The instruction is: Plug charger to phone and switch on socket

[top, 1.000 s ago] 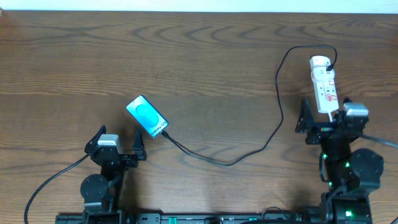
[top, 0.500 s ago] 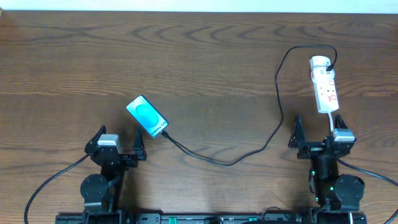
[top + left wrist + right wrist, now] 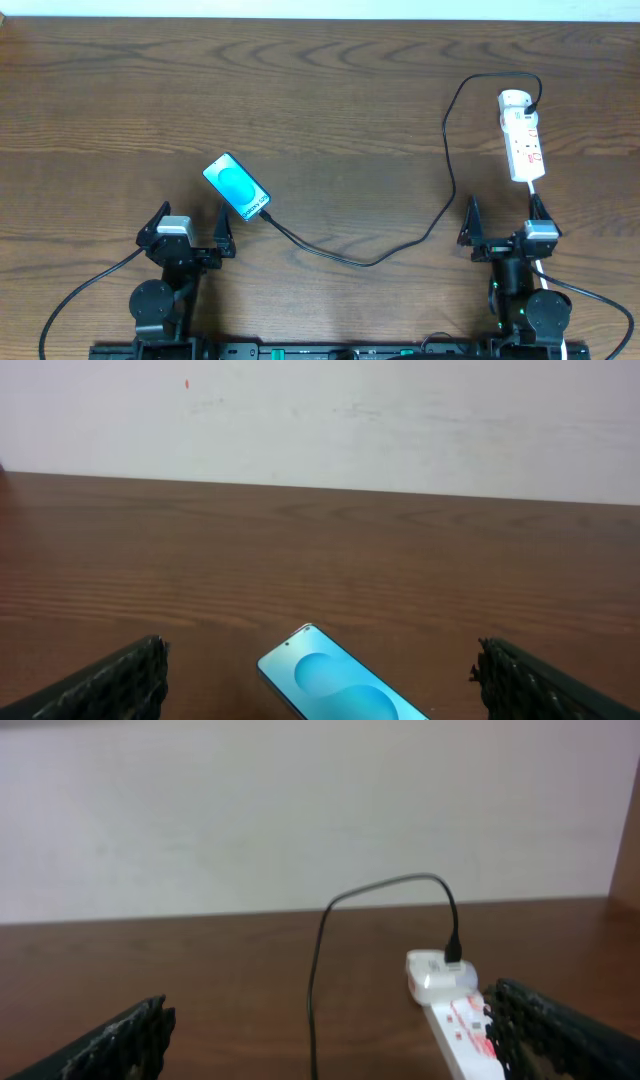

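From overhead, my left tool (image 3: 190, 235) and right tool (image 3: 502, 232) both stand wide open, holding nothing. The socket (image 3: 522, 135) lies straight ahead of the right tool, with its long axis running away from it. The phone (image 3: 236, 187) sits askew just ahead of the left. The charger (image 3: 370, 262) meets the phone's near end, but whether it is seated is unconfirmed.

Left wrist: the phone's near end is cut off.

Right wrist: the switch state is illegible.

You see the phone (image 3: 236, 187) lying left of centre on the table (image 3: 330, 90), just ahead of the left gripper (image 3: 188, 232). The charger (image 3: 452, 185) runs from it rightward to the socket's (image 3: 522, 136) far end, ahead of the right gripper (image 3: 505, 222).
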